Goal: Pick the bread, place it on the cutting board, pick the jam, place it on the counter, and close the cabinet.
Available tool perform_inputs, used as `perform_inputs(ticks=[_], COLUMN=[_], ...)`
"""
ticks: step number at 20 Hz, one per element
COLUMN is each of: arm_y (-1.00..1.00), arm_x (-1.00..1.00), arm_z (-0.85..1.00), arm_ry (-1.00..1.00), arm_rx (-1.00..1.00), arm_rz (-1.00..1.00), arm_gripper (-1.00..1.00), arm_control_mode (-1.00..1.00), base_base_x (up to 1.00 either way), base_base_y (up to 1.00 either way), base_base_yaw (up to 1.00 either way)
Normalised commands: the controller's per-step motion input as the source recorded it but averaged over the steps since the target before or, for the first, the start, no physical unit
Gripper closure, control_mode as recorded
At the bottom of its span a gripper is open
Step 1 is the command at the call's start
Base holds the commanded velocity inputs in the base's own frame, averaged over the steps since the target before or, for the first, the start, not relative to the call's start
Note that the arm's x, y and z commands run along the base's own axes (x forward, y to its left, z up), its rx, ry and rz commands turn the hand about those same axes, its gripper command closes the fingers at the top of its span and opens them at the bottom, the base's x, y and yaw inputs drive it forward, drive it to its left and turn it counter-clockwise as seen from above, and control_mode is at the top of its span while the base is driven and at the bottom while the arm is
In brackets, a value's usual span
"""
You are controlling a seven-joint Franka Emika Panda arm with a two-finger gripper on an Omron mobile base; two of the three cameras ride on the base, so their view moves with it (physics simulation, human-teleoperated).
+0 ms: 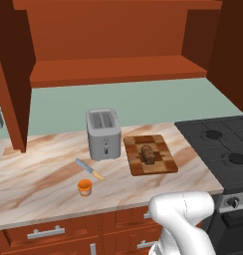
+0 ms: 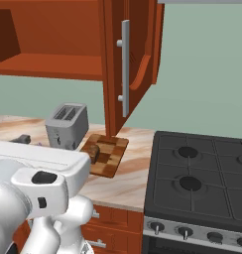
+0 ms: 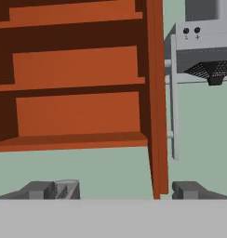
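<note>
Hand raised toward the open cabinet [image 3: 78, 69]
We see our gripper [image 3: 119, 189] with jaws spread wide, empty, facing the right door's edge.

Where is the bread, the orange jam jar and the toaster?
bread [image 1: 148, 154]: left base view, middle of loaf.
jam [image 1: 84, 187]: left base view, jar's side.
toaster [image 1: 103, 135]: left base view, front face.

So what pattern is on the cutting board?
Checkered light and dark brown wood blocks on the cutting board, clearest in the left base view.
</note>
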Motion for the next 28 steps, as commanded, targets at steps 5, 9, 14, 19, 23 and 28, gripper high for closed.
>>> perform_inputs(ticks=[5, 9, 14, 19, 23, 28], arm_y=[-0.16, -0.21, -0.19, -0.17, -0.16, -0.10], arm_x=[-0.11, -0.01, -0.02, 0.00, 0.00, 0.00], arm_z=[-0.01, -0.01, -0.04, -0.03, -0.04, -0.07], arm_ry=[-0.06, -0.04, -0.04, -0.04, -0.05, -0.04], arm_rx=[0.00, 0.00, 0.00, 0.00, 0.00, 0.00], arm_rz=[0.00, 0.01, 0.01, 0.02, 0.04, 0.06], arm_gripper=[-1.00, -1.00, -1.00, -1.00, -1.00, -1.00], arm_control_mode=[-1.00, -1.00, -1.00, -1.00, -1.00, -1.00], base_base_x=[0.00, 0.00, 0.00, 0.00, 0.00, 0.00], base_base_y=[0.00, 0.00, 0.00, 0.00, 0.00, 0.00], base_base_yaw=[0.00, 0.00, 0.00, 0.00, 0.00, 0.00])
